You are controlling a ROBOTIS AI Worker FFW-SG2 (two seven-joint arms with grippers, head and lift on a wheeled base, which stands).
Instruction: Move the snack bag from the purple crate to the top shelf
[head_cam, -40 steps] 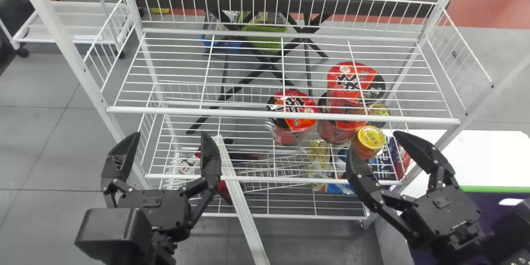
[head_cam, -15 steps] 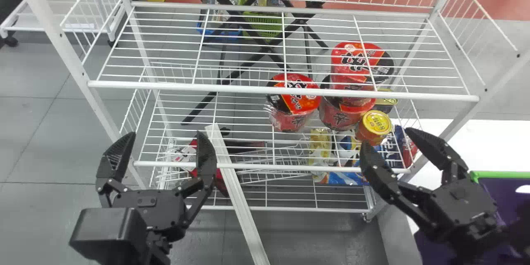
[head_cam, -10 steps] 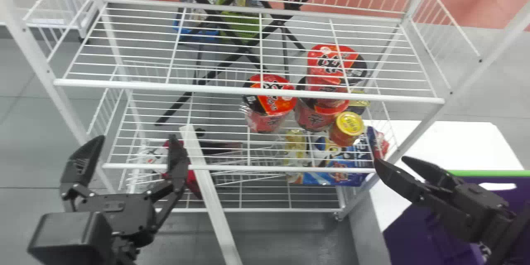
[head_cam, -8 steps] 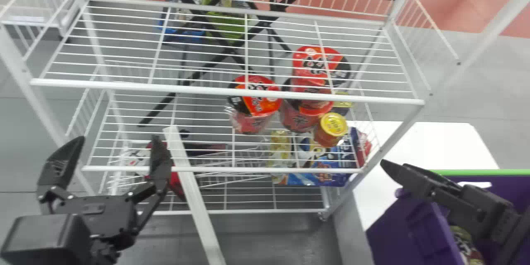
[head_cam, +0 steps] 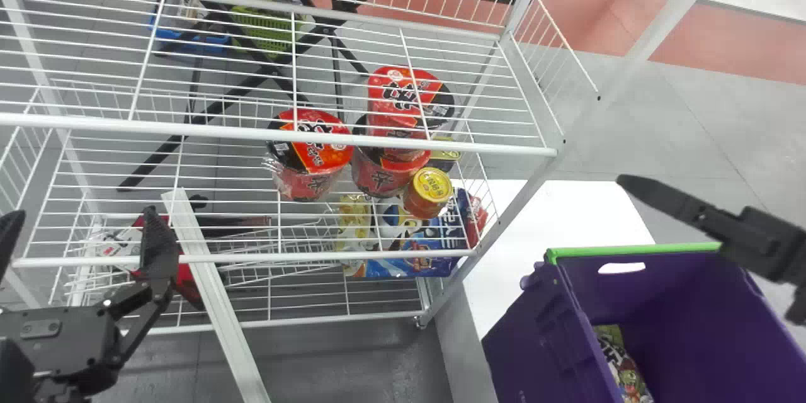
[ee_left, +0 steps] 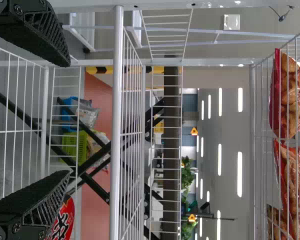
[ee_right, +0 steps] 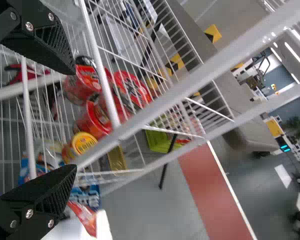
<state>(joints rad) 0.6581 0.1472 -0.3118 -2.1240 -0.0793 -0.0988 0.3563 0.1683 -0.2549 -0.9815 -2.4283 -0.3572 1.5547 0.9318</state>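
The snack bag (head_cam: 623, 368) lies in the purple crate (head_cam: 636, 250), close to its left wall. Above the crate, toward the right edge of the head view, my right gripper (head_cam: 620, 180) is edge-on; in the right wrist view that gripper (ee_right: 74, 120) is open with nothing held. My left gripper (head_cam: 82, 227) stands before the rack at the lower left, and in the left wrist view the same gripper (ee_left: 69, 119) has its fingers spread and empty. More packed snack bags (ee_left: 292, 100) are behind wire bars in the left wrist view.
The wire rack (head_cam: 277, 133) spans the left and middle, with red noodle cups (head_cam: 312, 154) and a yellow-lidded jar (head_cam: 428, 192) on it. A rack post stands between it and the crate. A white table (head_cam: 567, 211) lies beside the crate; a white bar (head_cam: 211, 296) leans across lower shelves.
The head view has swung right, so rack and left gripper sit farther left and more of the crate and its bag shows. My right gripper has moved rightward and turned edge-on.
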